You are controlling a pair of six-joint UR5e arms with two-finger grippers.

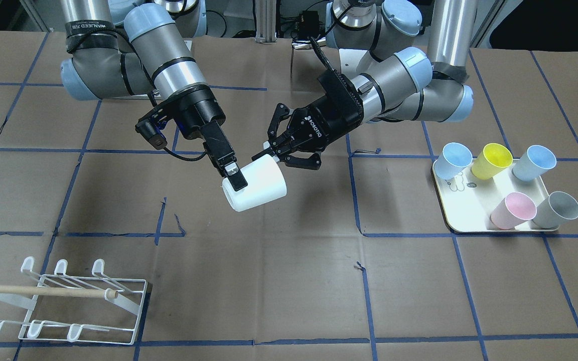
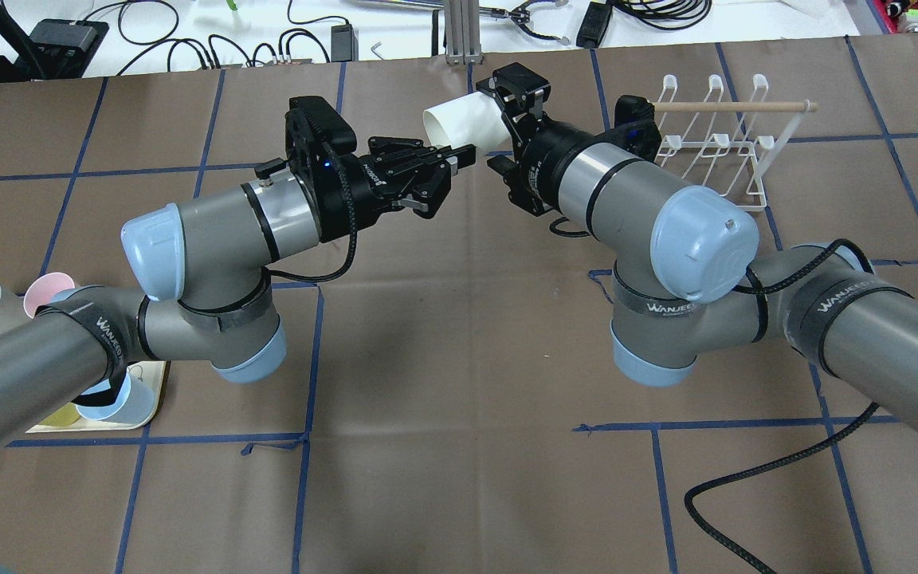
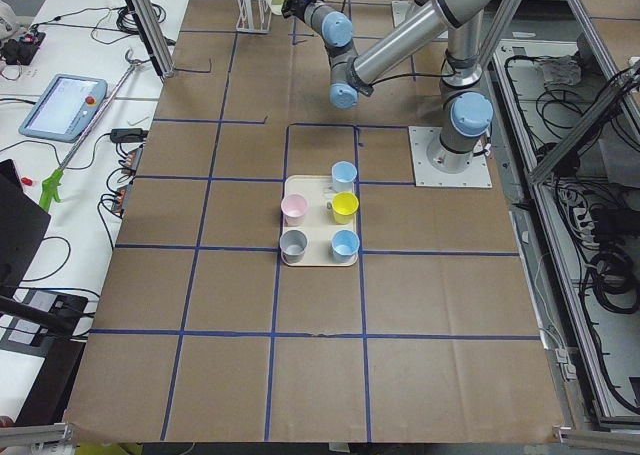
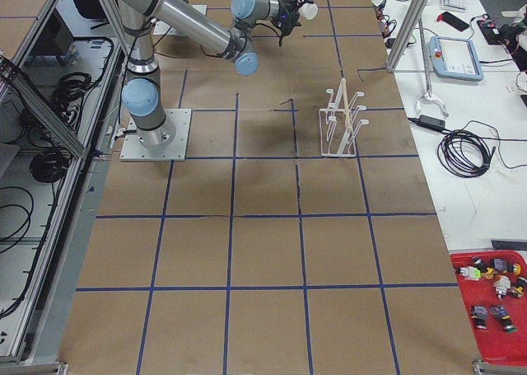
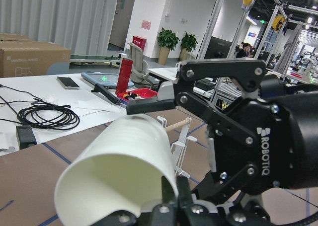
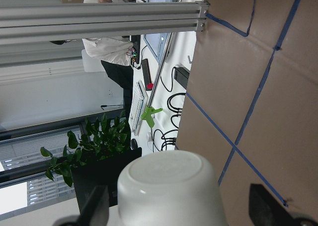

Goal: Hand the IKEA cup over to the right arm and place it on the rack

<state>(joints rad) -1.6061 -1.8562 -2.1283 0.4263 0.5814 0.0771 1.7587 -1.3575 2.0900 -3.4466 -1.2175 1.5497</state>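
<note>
Robotics lab: taped table [image 2: 459,383], alu framing [image 4: 409,25] (teach pendant [image 3: 62,105]).

One camera faces the robot from across the table [image 1: 289,301], looking steeply down; another looks forward over its shoulders. Two stand far off at the table's ends, looking along it. Both wrist cameras sit tight against the white cup [image 5: 119,171]. All four room views share the rack [image 1: 63,301].

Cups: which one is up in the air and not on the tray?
The white cup. It is held above the table by the left gripper, while the blue, yellow, pink and grey cups sit on the tray.
</note>
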